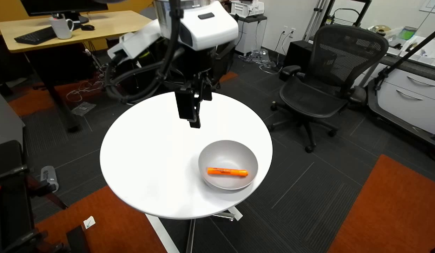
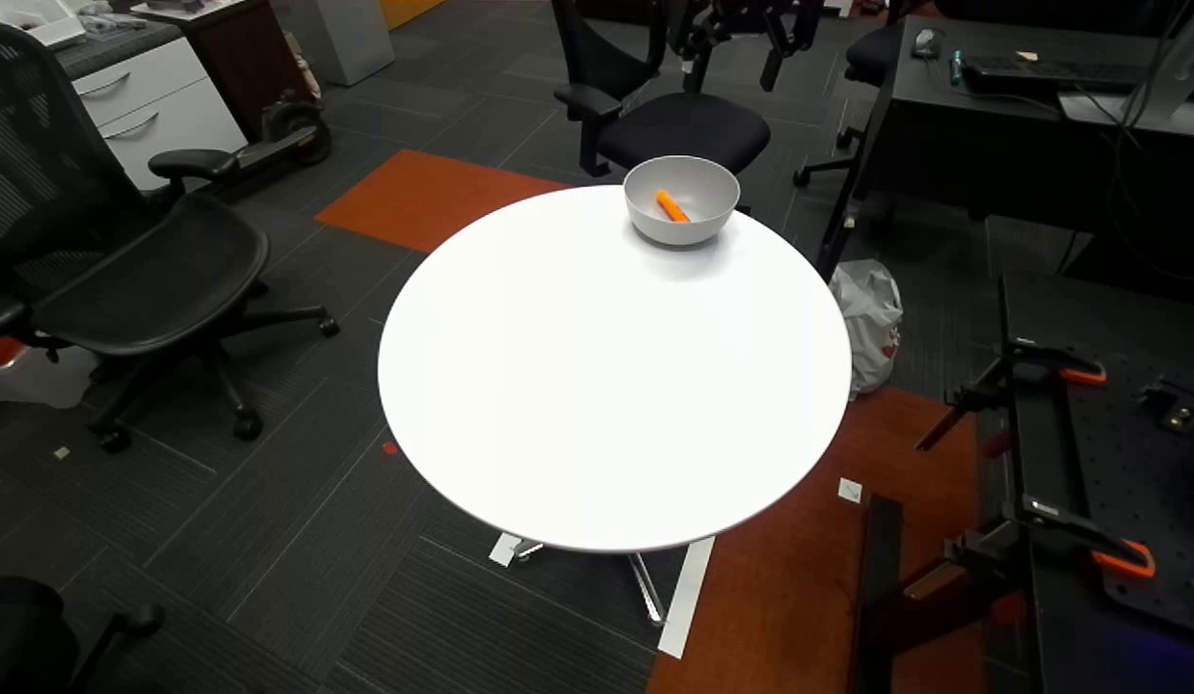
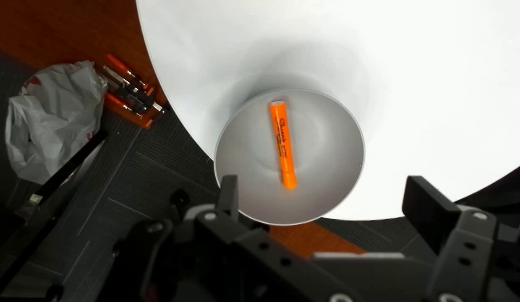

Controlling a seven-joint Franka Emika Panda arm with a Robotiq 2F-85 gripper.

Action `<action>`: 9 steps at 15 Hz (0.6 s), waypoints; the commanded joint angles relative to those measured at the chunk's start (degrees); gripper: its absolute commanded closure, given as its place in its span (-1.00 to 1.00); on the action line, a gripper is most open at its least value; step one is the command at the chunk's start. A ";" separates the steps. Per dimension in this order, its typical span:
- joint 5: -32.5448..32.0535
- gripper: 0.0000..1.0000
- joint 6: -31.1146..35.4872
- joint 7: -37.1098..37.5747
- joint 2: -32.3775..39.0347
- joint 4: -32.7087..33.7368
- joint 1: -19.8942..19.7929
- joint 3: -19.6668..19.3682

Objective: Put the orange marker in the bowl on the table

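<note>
The orange marker (image 1: pixel 227 172) lies inside the round grey bowl (image 1: pixel 221 151); both exterior views show this (image 2: pixel 671 206). In the wrist view the marker (image 3: pixel 283 144) rests lengthwise in the bowl (image 3: pixel 331 159), its printed side up. The bowl stands upright near the edge of the round white table (image 1: pixel 150 154). My gripper (image 1: pixel 200 109) is open with nothing between its fingers. It hangs well above the table, apart from the bowl and the marker. In the wrist view the wide-apart fingers (image 3: pixel 322 184) show below and to the side of the marker. The gripper also shows at the top of an exterior view (image 2: pixel 733 69).
A black mesh chair (image 1: pixel 322 77) stands beside the table. A wooden desk (image 1: pixel 115 24) with a mug (image 1: pixel 61 28) and keyboard is behind. A dark desk with clamps (image 2: pixel 1078 540) and a plastic bag (image 2: pixel 866 318) are near the table. A thick cable (image 1: pixel 170 45) hangs along the arm.
</note>
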 commanded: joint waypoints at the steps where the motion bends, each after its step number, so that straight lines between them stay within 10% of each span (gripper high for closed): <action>1: 2.55 -1.00 -0.06 -3.93 3.24 2.85 0.54 -1.24; 9: 1.02 -1.00 -1.39 -2.55 12.65 10.25 1.81 -3.49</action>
